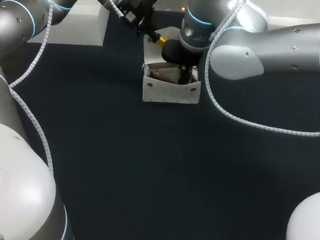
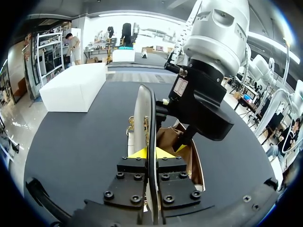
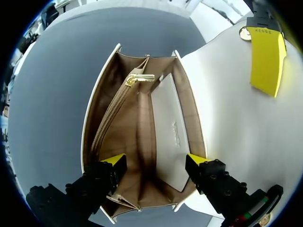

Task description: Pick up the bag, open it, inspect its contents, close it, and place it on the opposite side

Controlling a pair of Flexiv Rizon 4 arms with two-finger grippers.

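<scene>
White bag [image 1: 170, 92] sits at the far middle of the dark table [image 1: 119, 166]. Our left gripper [image 1: 158, 40] is pinching its flap [image 2: 140, 113] so it stands upright, and our right gripper [image 1: 185, 73] hangs over the open mouth, fingers [image 3: 115, 160] spread wide, gripping nothing.

The left gripper [image 2: 151, 152] is closed on the white flap [image 2: 144, 113] of the bag [image 2: 196, 168], one of the fingers [image 2: 136, 154] on each face, their yellow tips pressed against it. The flap stands upright, seen edge-on, rising ahead of the gripper. Just beyond it the bag sits open on the dark bench [image 2: 71, 142], showing a brown lining, with a gold fitting [image 2: 131, 125] beside the flap. The right arm [image 2: 218, 33] comes down from above, its black end dipping into the bag's mouth. A white box [image 2: 71, 87] rests on the bench, well apart from the bag.
</scene>
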